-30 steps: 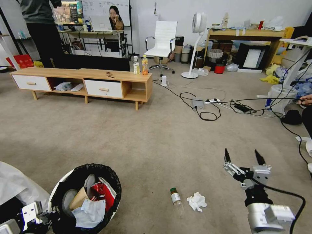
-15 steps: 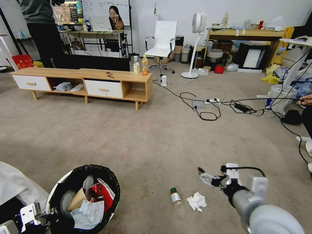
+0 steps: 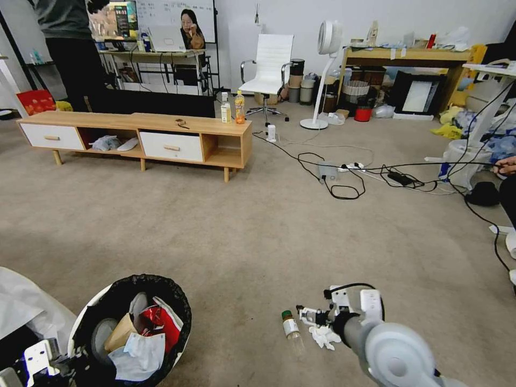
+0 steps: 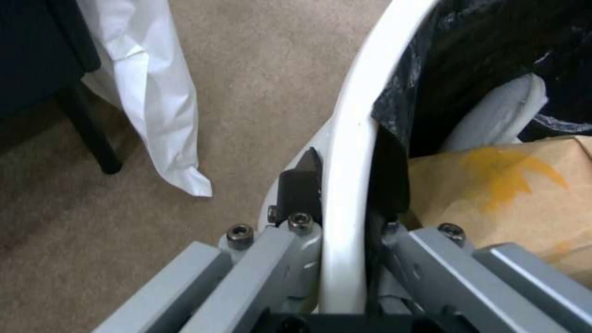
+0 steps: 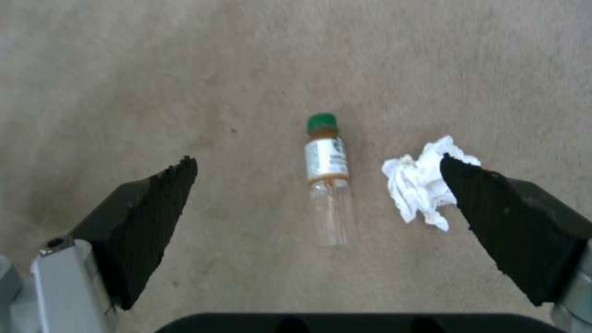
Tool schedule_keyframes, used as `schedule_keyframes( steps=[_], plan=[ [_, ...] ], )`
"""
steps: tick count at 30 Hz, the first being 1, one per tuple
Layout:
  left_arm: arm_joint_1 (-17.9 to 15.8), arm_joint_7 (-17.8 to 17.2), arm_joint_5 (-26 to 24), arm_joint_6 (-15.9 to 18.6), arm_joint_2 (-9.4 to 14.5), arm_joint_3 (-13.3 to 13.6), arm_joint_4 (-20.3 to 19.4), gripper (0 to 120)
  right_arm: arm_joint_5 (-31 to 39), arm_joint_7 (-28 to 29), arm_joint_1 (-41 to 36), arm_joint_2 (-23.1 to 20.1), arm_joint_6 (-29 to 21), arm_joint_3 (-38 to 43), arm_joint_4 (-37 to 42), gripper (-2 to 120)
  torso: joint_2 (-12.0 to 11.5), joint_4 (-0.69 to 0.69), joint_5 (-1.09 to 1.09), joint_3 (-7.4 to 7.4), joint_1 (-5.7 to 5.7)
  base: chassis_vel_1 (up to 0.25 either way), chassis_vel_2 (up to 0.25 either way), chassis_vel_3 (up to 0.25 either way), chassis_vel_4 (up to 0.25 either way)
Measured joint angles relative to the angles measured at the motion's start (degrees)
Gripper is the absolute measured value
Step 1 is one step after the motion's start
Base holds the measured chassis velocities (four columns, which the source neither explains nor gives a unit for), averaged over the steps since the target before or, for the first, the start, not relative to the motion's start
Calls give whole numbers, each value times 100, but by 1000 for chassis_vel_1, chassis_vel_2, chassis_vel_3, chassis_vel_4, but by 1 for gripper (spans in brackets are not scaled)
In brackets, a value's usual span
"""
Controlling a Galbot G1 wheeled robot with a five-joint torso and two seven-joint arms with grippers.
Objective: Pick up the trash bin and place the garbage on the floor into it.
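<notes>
Mostly done: round white plastic trash bin [image 3: 131, 328] with black liner, clamped at its rim by left gripper [image 4: 342, 222], already holding cardboard, red packet, tissue. Still on beige carpet floor [image 3: 258, 226]: 1 small clear green-capped bottle [image 5: 328, 178] and 1 crumpled white tissue [image 5: 419, 182], between wide-open, empty jaws of right gripper [image 5: 317, 226] poised above.
</notes>
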Motion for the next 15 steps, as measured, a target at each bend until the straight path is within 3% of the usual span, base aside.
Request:
schedule_keyframes(
  steps=[15],
  plan=[
    [-67,25,86,0,-32,19,184,1,-347,-459,685,330,199,-837,-1454,100,0,1,0,0,0,0,0,0,0]
  ],
)
